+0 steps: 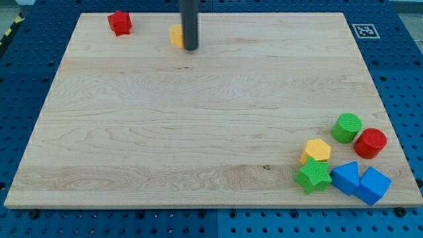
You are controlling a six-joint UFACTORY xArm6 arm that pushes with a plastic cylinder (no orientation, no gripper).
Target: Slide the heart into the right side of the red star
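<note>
Inspecting the pale wooden board [198, 132], we find my tip [191, 48] near the view's top, touching the right side of the small yellow heart block [176, 35], which the dark rod partly hides. The tip is a bare rod end and grasps nothing. The red star block [119, 22] sits at the top left corner, apart from the heart. At the view's bottom right cluster a green cylinder [346, 127], a red cylinder [370, 143], a yellow hexagonal block [317, 150], a green star [312, 176] and two blue blocks [360, 180].
</note>
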